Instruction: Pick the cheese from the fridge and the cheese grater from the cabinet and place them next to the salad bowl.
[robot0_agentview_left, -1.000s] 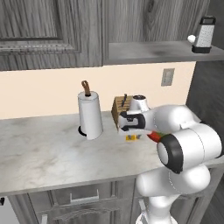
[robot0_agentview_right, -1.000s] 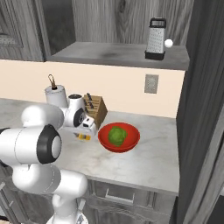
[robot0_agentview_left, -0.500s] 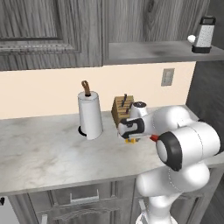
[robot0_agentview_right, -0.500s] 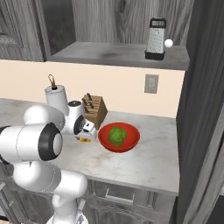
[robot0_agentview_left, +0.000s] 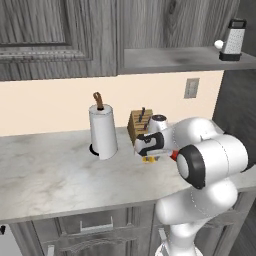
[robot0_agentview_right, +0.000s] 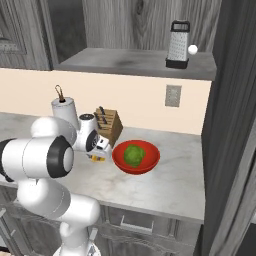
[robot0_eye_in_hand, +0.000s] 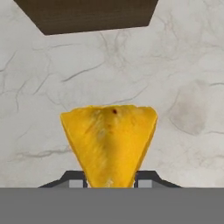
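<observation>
Yellow-orange cheese (robot0_eye_in_hand: 108, 144), red salad bowl (robot0_agentview_right: 149, 162) (green lettuce (robot0_agentview_right: 133, 154)), silver cheese grater (robot0_agentview_right: 178, 45), grey-veined counter (robot0_eye_in_hand: 183, 87)

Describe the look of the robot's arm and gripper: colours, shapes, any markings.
The arm is made of glossy white rounded shells, bulbous at the joints, with dark grey to black round caps and bands where segments meet. The gripper sits on a white hand with black panels, and its two small finger tips are dark. No cables or lettering can be made out.
</observation>
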